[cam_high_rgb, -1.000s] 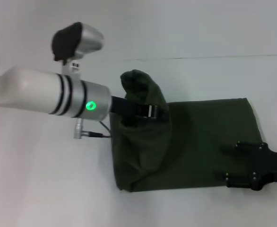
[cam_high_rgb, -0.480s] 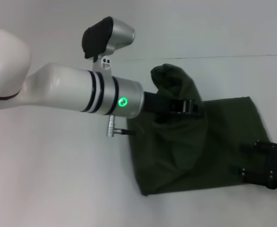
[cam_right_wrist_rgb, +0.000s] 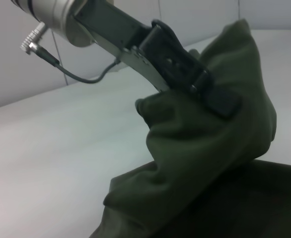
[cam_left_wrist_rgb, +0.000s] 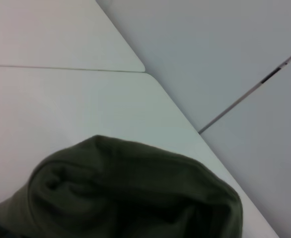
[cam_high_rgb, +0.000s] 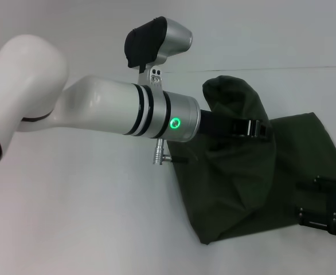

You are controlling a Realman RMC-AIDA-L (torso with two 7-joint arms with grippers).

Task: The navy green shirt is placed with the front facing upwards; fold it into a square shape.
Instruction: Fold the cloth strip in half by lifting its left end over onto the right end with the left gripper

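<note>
- On the white table [cam_high_rgb: 88, 229], the navy green shirt [cam_high_rgb: 294, 166] lies toward the robot's right side, mostly flat, with plain dark olive fabric showing and no print visible.
- Left gripper [cam_high_rgb: 258, 127] reaches across from the robot's left, clenched on a bunch of the shirt's cloth and holding it raised above the flat part.
- Lifted cloth forms a rounded hump over the gripper and drapes down in folds onto the rest of the shirt; the right wrist view shows the same, with the black fingers [cam_right_wrist_rgb: 220, 101] pressed into the fabric [cam_right_wrist_rgb: 210, 148].
- Left arm [cam_high_rgb: 99, 109] is a white and silver tube with a lit green ring light [cam_high_rgb: 176, 122] near the wrist; a short cable plug [cam_high_rgb: 159, 154] hangs under it.
- Left wrist view shows only the top of the bunched shirt [cam_left_wrist_rgb: 135, 193] against the table [cam_left_wrist_rgb: 61, 109]; its own fingers are out of sight there.
- Right gripper [cam_high_rgb: 328, 212] sits low at the head view's right edge, on or just over the shirt's flat near corner; it is open.
- Shirt's near-left corner hangs pointed toward the table's front; far edge runs straight.
</note>
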